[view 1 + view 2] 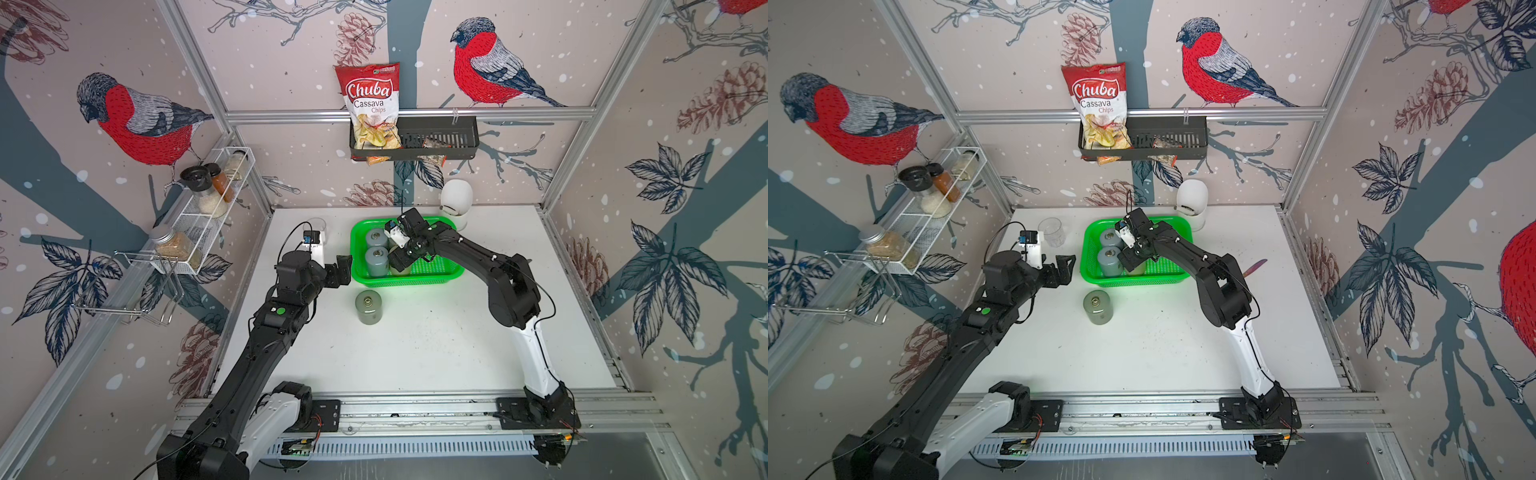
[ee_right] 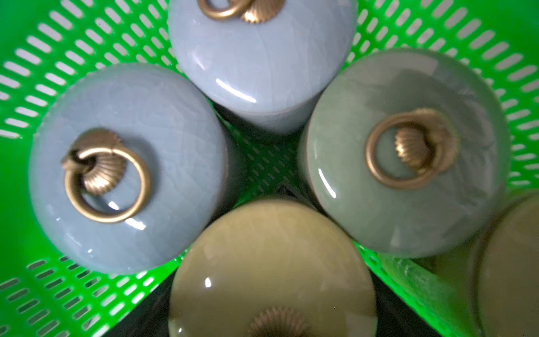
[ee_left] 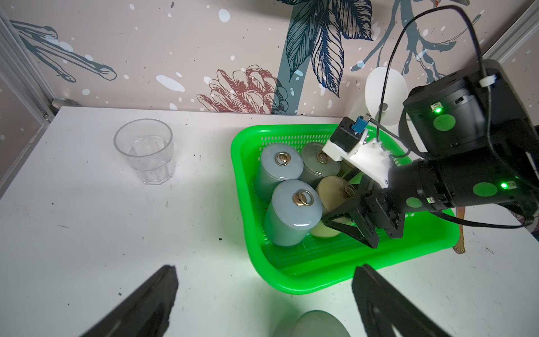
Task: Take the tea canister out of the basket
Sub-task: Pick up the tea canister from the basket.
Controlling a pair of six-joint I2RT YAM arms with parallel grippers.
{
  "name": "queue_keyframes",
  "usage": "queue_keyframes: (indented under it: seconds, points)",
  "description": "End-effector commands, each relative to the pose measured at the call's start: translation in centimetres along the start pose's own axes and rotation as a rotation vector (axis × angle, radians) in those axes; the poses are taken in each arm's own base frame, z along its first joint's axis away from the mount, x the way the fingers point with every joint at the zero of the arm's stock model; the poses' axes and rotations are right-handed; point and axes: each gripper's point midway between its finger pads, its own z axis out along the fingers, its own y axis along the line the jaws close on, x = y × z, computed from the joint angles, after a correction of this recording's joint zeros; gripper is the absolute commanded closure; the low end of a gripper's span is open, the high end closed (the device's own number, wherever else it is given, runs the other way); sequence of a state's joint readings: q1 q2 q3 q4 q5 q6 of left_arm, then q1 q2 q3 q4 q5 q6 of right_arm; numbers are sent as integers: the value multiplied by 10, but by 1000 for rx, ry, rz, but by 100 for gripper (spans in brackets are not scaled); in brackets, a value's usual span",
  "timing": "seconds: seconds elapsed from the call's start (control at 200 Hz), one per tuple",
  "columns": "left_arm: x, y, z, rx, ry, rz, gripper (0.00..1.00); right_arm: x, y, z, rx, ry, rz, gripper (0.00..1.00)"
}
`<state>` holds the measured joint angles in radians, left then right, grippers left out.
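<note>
Tea canister of grey-green glazed ceramic (image 1: 368,307), a cylinder with a brass ring on its lid, stands upright nearest us on the white table (image 1: 415,353), outside the bright green perforated plastic basket (image 1: 407,281). Just left of the basket we see the left gripper (image 3: 266,268), its fingers spread wide and empty. Inside the basket, two blue-grey canisters (image 3: 291,216) stand upright at the left end, with a pale yellow canister (image 3: 331,189) beside them. The right gripper (image 3: 338,201) straddles the yellow one, fingers close against its sides; whether they press it we cannot tell. Farther back stands a clear ribbed tumbler (image 3: 144,151).
</note>
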<state>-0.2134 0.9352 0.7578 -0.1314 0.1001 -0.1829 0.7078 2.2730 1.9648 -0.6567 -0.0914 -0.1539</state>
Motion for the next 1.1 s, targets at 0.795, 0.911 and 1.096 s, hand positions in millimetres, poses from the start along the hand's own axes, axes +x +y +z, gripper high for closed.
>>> queue_keyframes:
  seconds: [0.795, 0.911, 1.096]
  points:
    - [-16, -3, -2, 3, -53, 31, 2, 0, -2, 4, 6, 18, 10, 84]
    - [-16, -3, -2, 2, -54, 33, 2, -4, -3, 0, 14, 5, 11, 100]
    - [-16, -2, -4, -2, -56, 33, 2, -15, -4, -18, 25, -34, 11, 100]
